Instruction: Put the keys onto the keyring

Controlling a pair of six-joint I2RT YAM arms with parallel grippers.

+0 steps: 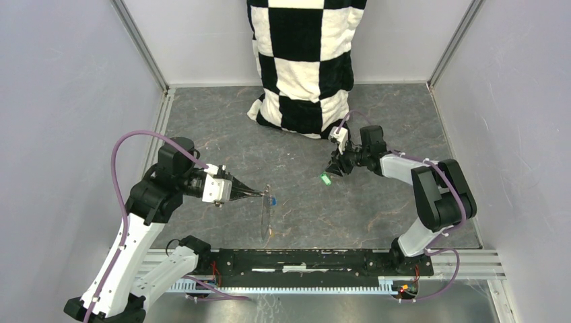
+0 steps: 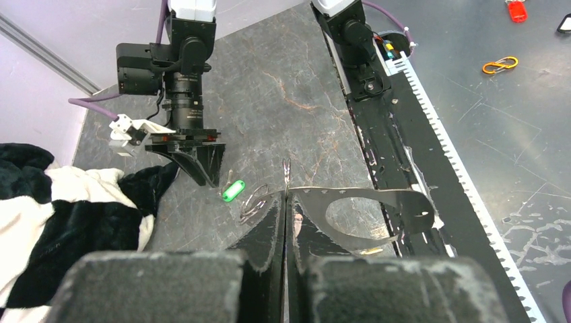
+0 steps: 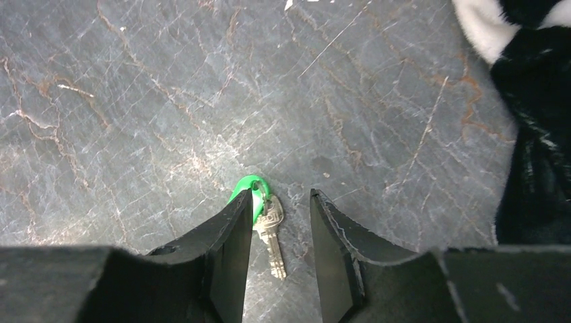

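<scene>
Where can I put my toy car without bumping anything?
Bare: the far-left table corner, between the wall and the checkered cloth, and the near stretch between the keyring and the right arm. Crowded: the middle, where the left tool grips the keyring and the right tool straddles the green key.

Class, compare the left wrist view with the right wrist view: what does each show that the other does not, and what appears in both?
Left wrist only: the keyring, pinched in the shut left gripper, with its silver rings beside it.
Right wrist only: the metal blade of the green key, lying between the open jaws.
Both: the key's green head, the right gripper, the cloth and the table.
</scene>
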